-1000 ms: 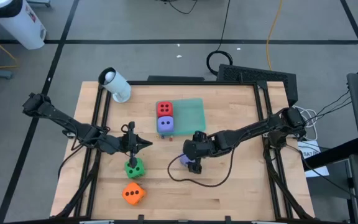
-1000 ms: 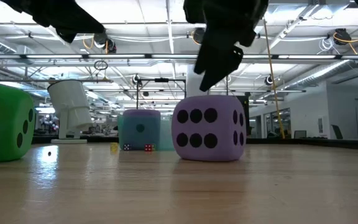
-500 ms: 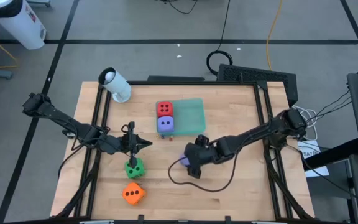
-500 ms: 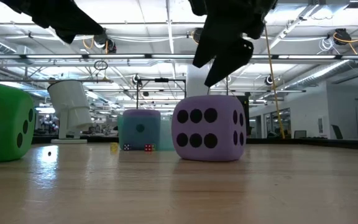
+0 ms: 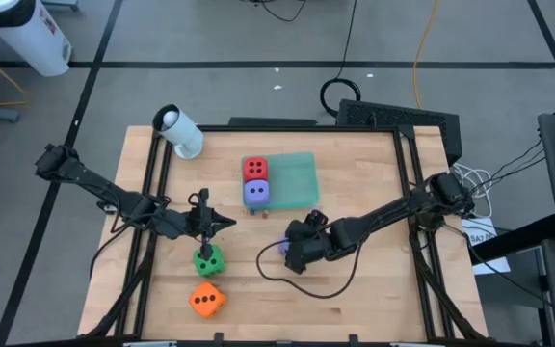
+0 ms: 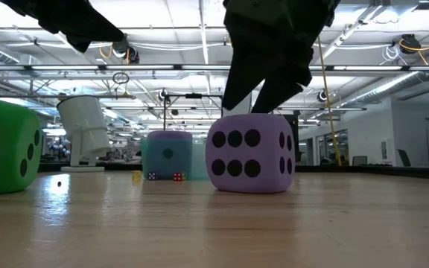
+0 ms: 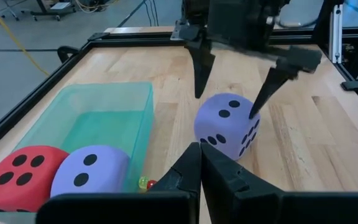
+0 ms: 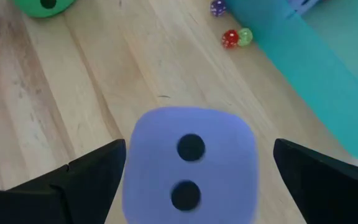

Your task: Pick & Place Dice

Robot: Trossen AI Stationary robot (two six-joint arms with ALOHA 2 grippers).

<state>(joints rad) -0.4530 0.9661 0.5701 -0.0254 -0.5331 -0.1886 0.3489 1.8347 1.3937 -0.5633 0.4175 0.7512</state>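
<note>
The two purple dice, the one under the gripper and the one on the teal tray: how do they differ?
The purple die on the wood sits alone on the bare table, with the open right gripper straddling it from above; the purple die on the tray sits on the teal tray touching a red die, with no gripper at it. Both look alike in colour, size and dark pips.

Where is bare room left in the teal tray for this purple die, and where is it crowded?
The teal tray's right part is bare, bordered by the red die and a purple-blue die stacked along its left edge. Crowded: tiny dice just outside the tray's near edge, beside the open right gripper straddling the loose purple-blue die.
</note>
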